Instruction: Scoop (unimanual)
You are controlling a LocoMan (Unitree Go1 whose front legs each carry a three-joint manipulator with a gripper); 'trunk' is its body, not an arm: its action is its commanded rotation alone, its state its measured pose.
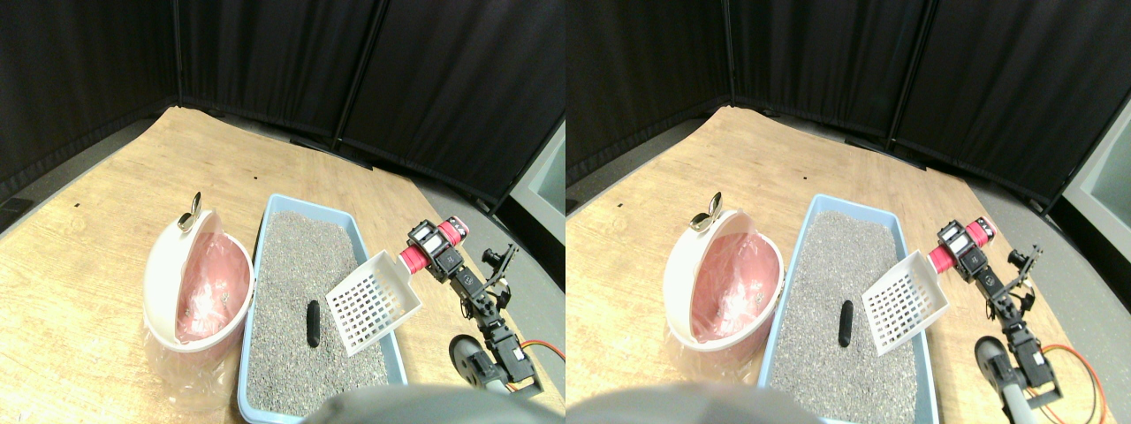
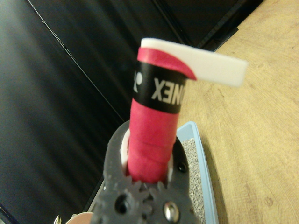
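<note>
- Red grip tape wraps the handle of the white slotted scoop, and the right pincer is closed round that taped part; in the wrist view the dark jaws sit tight on either side of the handle, so the tool looks firmly held rather than just resting there.
- The scoop hangs tilted over the right-hand edge of the blue litter tray, its open mouth angled down and inward toward the grey litter. I'd say it is held that way so it can slide under something rather than press flat onto it.
- The thing to be lifted is a small dark lump lying on the litter near the middle of the tray, just left of the scoop's front lip and apart from it.
- The scoop's basket looks empty, so my guess is the scooping itself has not begun.
- A white bin with a pink liner stands on the wooden table, right beside the tray's left wall with its lid tipped open, presumably put there to receive the catch.
- Spilling litter over the tray wall seems the main risk.
</note>
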